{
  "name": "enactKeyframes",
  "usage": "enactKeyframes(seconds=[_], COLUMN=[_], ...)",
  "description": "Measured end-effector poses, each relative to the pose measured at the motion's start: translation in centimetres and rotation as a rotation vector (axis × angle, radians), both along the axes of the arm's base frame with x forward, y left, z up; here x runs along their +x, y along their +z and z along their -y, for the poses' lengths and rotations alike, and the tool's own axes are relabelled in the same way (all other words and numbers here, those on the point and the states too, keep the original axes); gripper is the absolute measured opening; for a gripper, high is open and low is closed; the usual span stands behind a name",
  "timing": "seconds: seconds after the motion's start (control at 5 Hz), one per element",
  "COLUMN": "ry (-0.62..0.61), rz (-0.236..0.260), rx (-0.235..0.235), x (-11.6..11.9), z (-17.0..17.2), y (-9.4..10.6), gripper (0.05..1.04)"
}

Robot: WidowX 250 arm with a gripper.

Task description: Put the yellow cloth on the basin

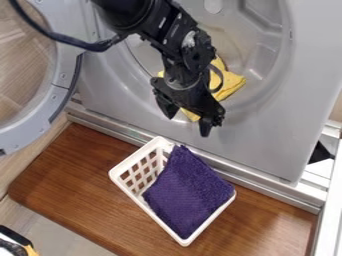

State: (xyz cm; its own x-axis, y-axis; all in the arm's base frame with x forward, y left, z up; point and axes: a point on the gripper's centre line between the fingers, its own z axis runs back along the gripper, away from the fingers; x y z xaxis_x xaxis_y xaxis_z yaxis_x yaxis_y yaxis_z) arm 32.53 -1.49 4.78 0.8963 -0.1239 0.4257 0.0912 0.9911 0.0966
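Note:
The gripper hangs in front of the round opening of a grey front-loading machine, fingers spread apart with nothing seen held between them. Behind it, a crumpled yellow cloth lies at the lower part of the opening, its middle partly hidden by the gripper. Below and toward the viewer, a white lattice basket, the only basin-like container, stands at a slant on a brown wooden board. A purple cloth lies in the basket and covers much of it.
The machine's round door stands swung out at the left. A metal ledge runs between the machine front and the wooden board. A black cable loops beside the arm. A black, white and yellow object sits at the bottom left corner.

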Motion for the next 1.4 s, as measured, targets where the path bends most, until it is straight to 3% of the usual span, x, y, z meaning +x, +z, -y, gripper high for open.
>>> enactKeyframes(seconds=[0.2, 0.4, 1.0, 1.4], ry=[0.029, 0.045, 0.064, 0.081], rz=[0.028, 0.052, -0.051, -0.060], rx=[0.014, -0.004, -0.004, -0.008], x=[1.6, 3.6, 6.1, 5.5], z=[-0.7, -1.5, -2.8, -2.3], y=[0.7, 1.1, -0.6, -1.2], gripper=[1.001, 1.001, 0.965, 0.408])
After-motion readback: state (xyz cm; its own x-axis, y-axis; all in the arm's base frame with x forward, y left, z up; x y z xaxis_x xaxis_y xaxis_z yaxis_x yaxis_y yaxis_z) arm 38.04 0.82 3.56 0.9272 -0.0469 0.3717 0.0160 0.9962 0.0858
